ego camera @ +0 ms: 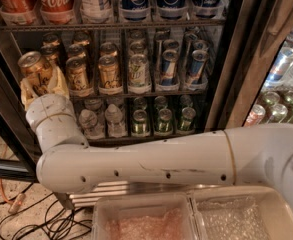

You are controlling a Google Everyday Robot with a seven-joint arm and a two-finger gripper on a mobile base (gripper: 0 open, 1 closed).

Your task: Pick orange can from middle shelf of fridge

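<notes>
Holding the orange can in the gripper, with pale fingers clamped on its lower half and the top leaning a little left. Located at the far left end of the middle shelf, forward of the rack and slightly above the row of golden cans standing on it. Judged lifted off the shelf, though not certain, with the base hidden behind the fingers. Step in hand judged as withdrawal. Pull straight out from the middle shelf, level, with no dip toward the rack edge. Avoid swinging left past the shelf end into the left frame of the fridge. Hold the squeeze firm; correct the lean only once well apart from the shelf.
</notes>
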